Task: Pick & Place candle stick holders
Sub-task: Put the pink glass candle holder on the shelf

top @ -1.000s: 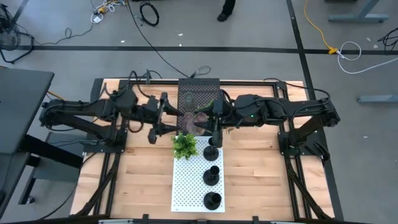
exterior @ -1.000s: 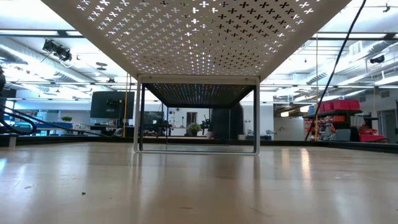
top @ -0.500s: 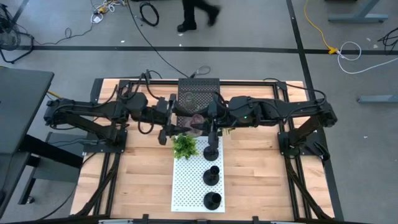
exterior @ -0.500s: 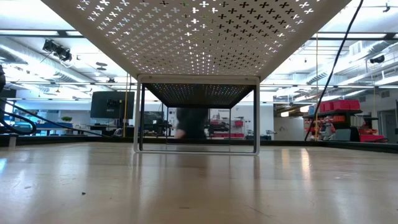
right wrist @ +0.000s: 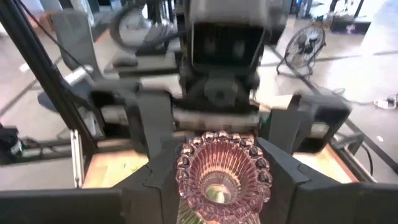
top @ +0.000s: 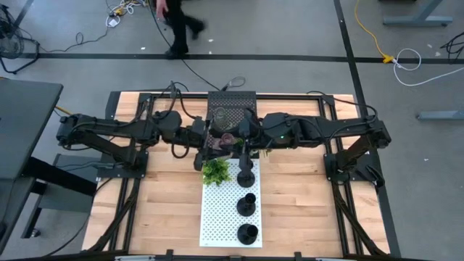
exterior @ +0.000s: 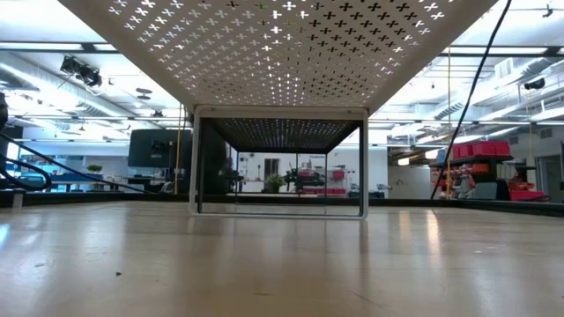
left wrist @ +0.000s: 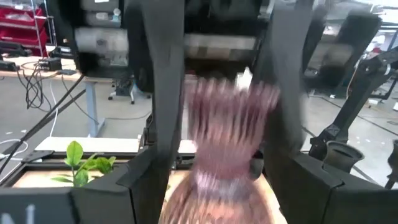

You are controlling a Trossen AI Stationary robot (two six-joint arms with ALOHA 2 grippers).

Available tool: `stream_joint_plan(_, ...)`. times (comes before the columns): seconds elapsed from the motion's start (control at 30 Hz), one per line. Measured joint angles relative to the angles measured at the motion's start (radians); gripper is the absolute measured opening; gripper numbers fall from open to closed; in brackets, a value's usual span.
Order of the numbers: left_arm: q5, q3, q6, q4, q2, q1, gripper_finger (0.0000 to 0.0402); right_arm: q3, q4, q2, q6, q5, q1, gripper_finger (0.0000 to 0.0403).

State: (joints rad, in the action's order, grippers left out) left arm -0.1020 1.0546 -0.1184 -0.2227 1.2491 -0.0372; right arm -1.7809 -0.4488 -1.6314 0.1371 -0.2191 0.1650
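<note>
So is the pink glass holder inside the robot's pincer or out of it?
Inside. In the right wrist view the pink glass holder sits between the right pincer's two dark fingers, which press against its sides.

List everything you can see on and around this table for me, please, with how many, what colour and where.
Glass candle stick holders: two visible, one pinkish ribbed glass, between both grippers over the middle of the table, and one clear, on the dark rack.
Black candle stick holders: three, matte black, in a row on the white rack.
Plants: two, green leafy, one at the white rack's far end, one on the dark rack, partly hidden under the right gripper.
White rack: one, white perforated, near middle of the table.
Dark rack: one, dark perforated, far middle of the table.
Table: one, light wood.
Person: one, dark clothes, walking on the floor beyond the table.
Left gripper: dark, at the pinkish glass holder.
Right gripper: dark, at the same holder.
</note>
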Motion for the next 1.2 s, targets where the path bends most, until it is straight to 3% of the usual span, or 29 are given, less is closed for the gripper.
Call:
stream_joint_plan(0.13, 0.000, 0.000, 0.002, 0.000, -0.002, 0.001, 0.0235, 0.002, -0.004, -0.004, 0.000, 0.002, 0.000, 0.0155)
stream_joint_plan(0.3, -0.007, 0.000, 0.005, 0.002, -0.003, 0.001, 0.0162, 0.002, 0.002, -0.004, 0.000, 0.002, 0.000, 0.0155)
stream_joint_plan(0.6, -0.028, 0.002, 0.012, 0.016, -0.005, 0.002, 0.0162, 0.002, 0.013, -0.005, -0.013, -0.001, 0.000, 0.0157)
stream_joint_plan(0.7, -0.035, 0.002, 0.021, 0.022, -0.005, 0.002, 0.0157, 0.002, 0.012, -0.005, -0.018, 0.004, 0.000, 0.0185)
stream_joint_plan(0.77, -0.040, -0.001, 0.015, 0.051, -0.004, 0.002, 0.0120, 0.001, 0.023, -0.005, -0.026, 0.002, 0.000, 0.0207)
stream_joint_plan(0.9, -0.009, -0.003, 0.023, 0.061, -0.001, 0.001, 0.0121, -0.001, 0.020, 0.005, -0.051, -0.006, 0.000, 0.0226)
stream_joint_plan(1.2, 0.050, 0.000, 0.033, 0.063, -0.050, 0.062, 0.0121, 0.000, -0.096, 0.087, -0.051, -0.061, 0.008, 0.0194)
